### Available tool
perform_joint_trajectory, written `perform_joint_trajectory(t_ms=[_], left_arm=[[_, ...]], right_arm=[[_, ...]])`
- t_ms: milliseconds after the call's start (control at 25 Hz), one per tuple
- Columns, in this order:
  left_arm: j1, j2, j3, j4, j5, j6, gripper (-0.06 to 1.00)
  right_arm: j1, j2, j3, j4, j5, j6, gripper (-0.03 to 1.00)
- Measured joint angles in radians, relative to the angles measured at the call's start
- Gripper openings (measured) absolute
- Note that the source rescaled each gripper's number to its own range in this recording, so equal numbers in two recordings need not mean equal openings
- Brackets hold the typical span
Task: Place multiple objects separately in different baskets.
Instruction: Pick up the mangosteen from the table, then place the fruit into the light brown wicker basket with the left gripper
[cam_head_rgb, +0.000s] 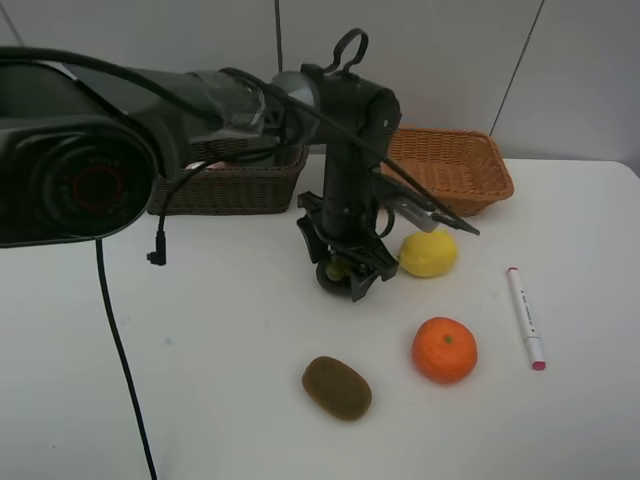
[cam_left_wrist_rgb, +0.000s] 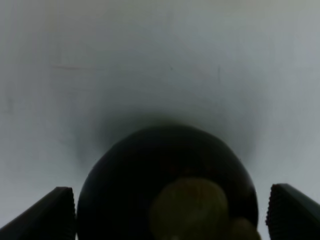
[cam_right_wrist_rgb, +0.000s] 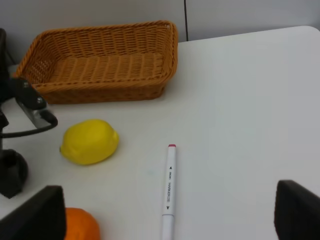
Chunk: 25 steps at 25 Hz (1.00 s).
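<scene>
While left jaws straddle mangosteen (cam_left_wrist_rgb: 165, 175) wide apart, right jaws gape, empty.

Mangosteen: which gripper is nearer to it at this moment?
Left. The left gripper sits with its open jaws on either side of the mangosteen. The right gripper is away from it, open, near the white marker and outside the high view.

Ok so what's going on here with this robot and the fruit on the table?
The left end effector is down at the table with its jaws open on either side of a mangosteen, not closed on it. The right end effector is open and holds nothing. A lemon, orange, kiwi and marker lie loose. The tan basket looks empty; the arm largely hides the dark basket.
</scene>
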Motion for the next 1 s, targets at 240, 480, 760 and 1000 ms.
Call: perform_joint_trajectory(t_ms=[240, 480, 760, 1000], left_arm=[[0.000, 0.019, 0.000, 0.000, 0.001, -0.018, 0.97], [0.000, 0.019, 0.000, 0.013, 0.015, -0.034, 0.67], [0.000, 0.007, -0.044, 0.019, 0.015, 0.021, 0.67], [0.000, -0.037, -0.304, 0.019, 0.014, 0.023, 0.67]], right_arm=[[0.000, 0.000, 0.000, 0.000, 0.000, 0.000, 0.98], [0.000, 0.000, 0.000, 0.000, 0.000, 0.000, 0.98], [0.000, 0.000, 0.000, 0.000, 0.000, 0.000, 0.98], [0.000, 0.000, 0.000, 0.000, 0.000, 0.000, 0.98]])
